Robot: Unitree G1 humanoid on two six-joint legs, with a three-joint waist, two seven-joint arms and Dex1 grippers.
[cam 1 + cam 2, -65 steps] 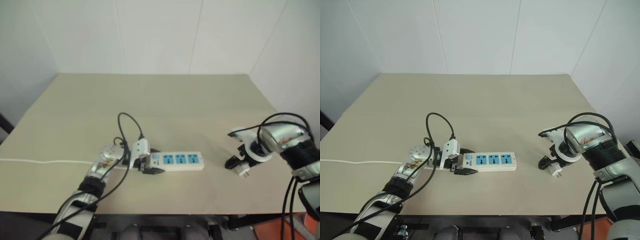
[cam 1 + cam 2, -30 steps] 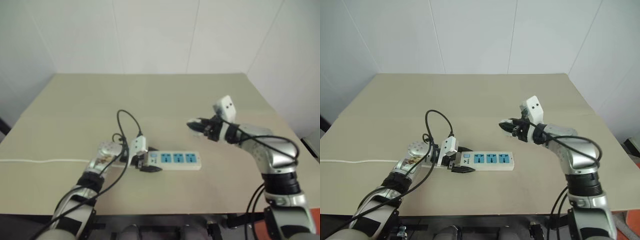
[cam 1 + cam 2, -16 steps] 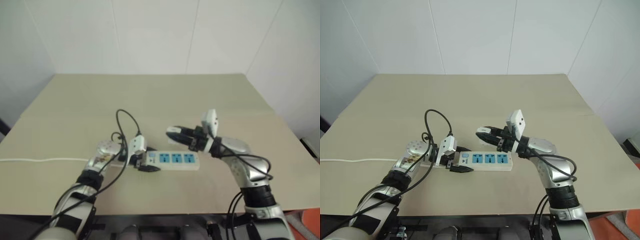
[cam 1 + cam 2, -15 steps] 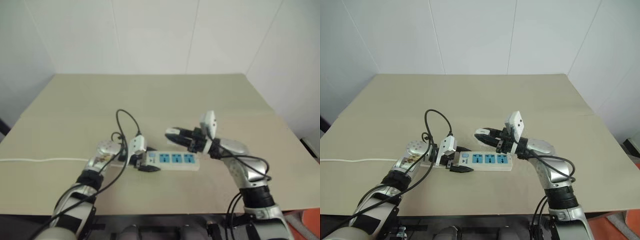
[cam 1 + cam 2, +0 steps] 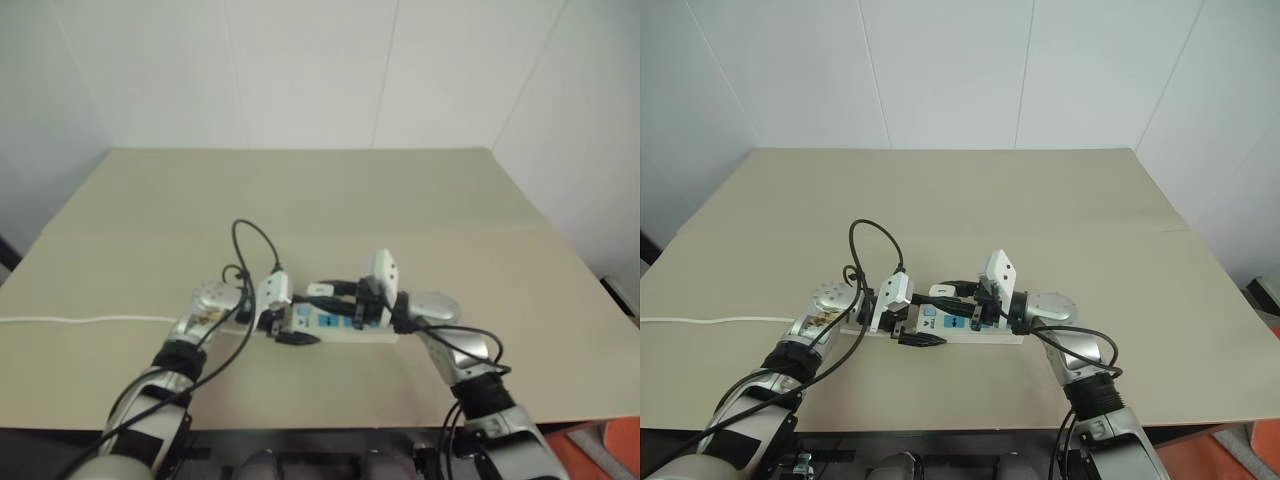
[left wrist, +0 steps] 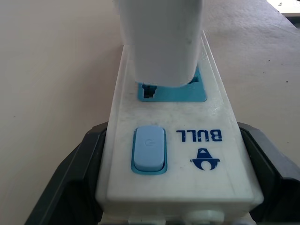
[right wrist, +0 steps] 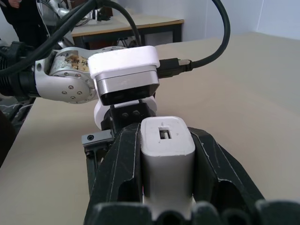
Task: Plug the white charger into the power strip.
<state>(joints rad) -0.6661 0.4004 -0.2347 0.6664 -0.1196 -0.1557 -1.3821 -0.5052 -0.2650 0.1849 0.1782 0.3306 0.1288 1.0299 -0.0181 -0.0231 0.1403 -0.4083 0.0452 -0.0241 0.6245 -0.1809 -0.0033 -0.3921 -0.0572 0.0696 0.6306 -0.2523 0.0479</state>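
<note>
Left hand (image 6: 178, 206) clamps long flat white power strip (image 6: 176, 140) w/ blue sockets; right hand (image 7: 167, 161) grips small white rounded charger (image 7: 168, 157) over first socket—press straight, no tilt.

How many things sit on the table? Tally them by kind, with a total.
White charger: 1
Power strip: 1
Total: 2

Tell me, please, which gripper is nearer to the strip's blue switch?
Left. The left gripper clamps the power strip at the end bearing the blue switch; the right gripper holds the white charger over the next socket.
</note>
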